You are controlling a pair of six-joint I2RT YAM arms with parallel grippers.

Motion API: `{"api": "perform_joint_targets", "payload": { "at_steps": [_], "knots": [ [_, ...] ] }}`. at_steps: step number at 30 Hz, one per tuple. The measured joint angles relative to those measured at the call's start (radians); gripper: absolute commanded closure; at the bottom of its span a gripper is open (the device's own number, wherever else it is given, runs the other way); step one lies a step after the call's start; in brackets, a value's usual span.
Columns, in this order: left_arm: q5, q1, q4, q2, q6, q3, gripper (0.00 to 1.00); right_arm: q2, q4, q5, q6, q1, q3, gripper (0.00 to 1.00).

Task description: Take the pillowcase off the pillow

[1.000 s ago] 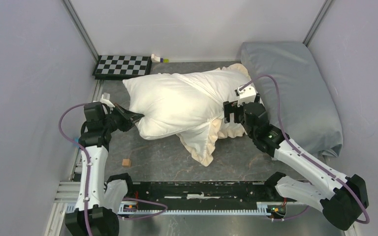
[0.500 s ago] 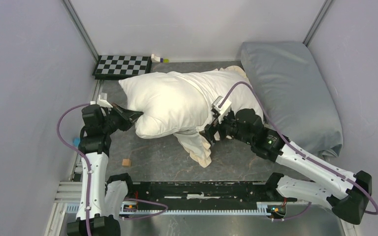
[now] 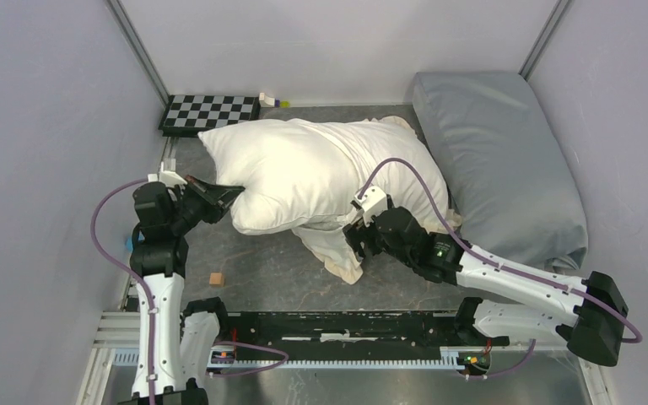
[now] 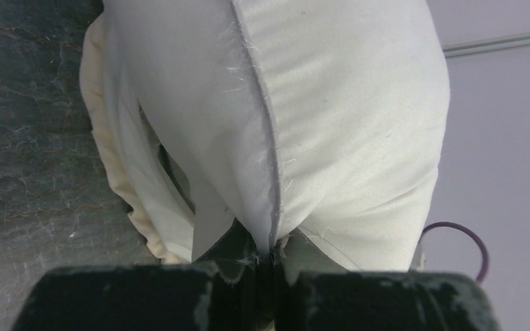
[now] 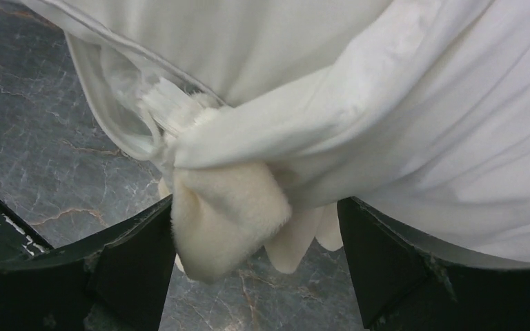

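Soft, limp pillowcase (image 3: 339,251) should bunch easily; take its frilled edge, lower centre. Right pincer (image 5: 255,231) spread around it, seemingly not gripping; left pincer (image 4: 270,252) pinches the pillow (image 3: 287,169) seam.

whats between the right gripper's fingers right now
A bunched fold of the cream frilled fabric pillowcase sits between the fingers of the open right gripper; the right wrist view shows it.

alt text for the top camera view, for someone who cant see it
Two robot arms work a plump white pillow on a dark table: the left tool is shut on its bare left corner, while the open right tool straddles the cream frilled pillowcase bunched at its near edge. A blue-grey pillow lies at right, a checkerboard behind.
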Motion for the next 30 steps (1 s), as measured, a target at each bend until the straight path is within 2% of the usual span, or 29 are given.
{"api": "perform_joint_targets", "payload": {
  "at_steps": [2,3,4,5,6,7,11,16,19,22,23,25,26,27,30],
  "knots": [
    [-0.001,0.0,0.0,0.0,-0.015,0.019,0.98,0.005,0.024,0.004,0.012,0.0,-0.026,0.31],
    [-0.002,0.0,0.0,0.0,-0.023,0.032,0.98,0.005,0.041,0.005,0.014,0.0,-0.039,0.47],
    [-0.003,0.0,0.002,0.0,-0.027,0.041,0.98,0.006,0.056,0.008,0.018,0.0,-0.051,0.7],
    [-0.003,0.0,0.003,0.001,-0.031,0.048,0.98,0.008,0.066,0.012,0.016,0.0,-0.057,0.88],
    [-0.003,0.0,0.006,0.002,-0.037,0.054,0.98,0.012,0.077,0.024,0.026,0.0,-0.062,0.97],
    [-0.003,0.0,0.01,0.006,-0.042,0.06,0.98,0.015,0.086,0.042,0.024,0.0,-0.066,1.0],
    [-0.004,-0.001,0.016,0.065,-0.061,0.109,0.98,0.018,0.128,0.097,0.035,-0.025,-0.102,1.0],
    [0.002,-0.008,0.021,0.203,-0.089,0.236,0.98,-0.003,0.202,0.09,0.065,-0.149,-0.231,1.0],
    [0.023,-0.025,0.02,0.266,-0.109,0.319,0.98,-0.064,0.272,0.041,0.11,-0.248,-0.321,0.96],
    [0.043,-0.035,0.025,0.287,-0.129,0.356,0.98,-0.122,0.308,-0.001,0.145,-0.307,-0.362,0.82],
    [0.047,-0.039,0.027,0.291,-0.133,0.361,0.98,-0.132,0.309,-0.008,0.148,-0.311,-0.364,0.72],
    [0.045,-0.05,0.042,0.294,-0.136,0.364,0.98,-0.151,0.295,-0.026,0.143,-0.318,-0.364,0.33],
    [0.032,-0.064,0.052,0.294,-0.136,0.364,0.98,-0.161,0.273,-0.032,0.132,-0.323,-0.363,0.2],
    [0.018,-0.085,0.067,0.293,-0.135,0.364,0.98,-0.171,0.24,-0.037,0.118,-0.33,-0.362,0.13],
    [-0.052,-0.176,0.117,0.288,-0.134,0.364,0.98,-0.187,0.114,-0.072,0.06,-0.346,-0.336,0.05]
  ]
}}
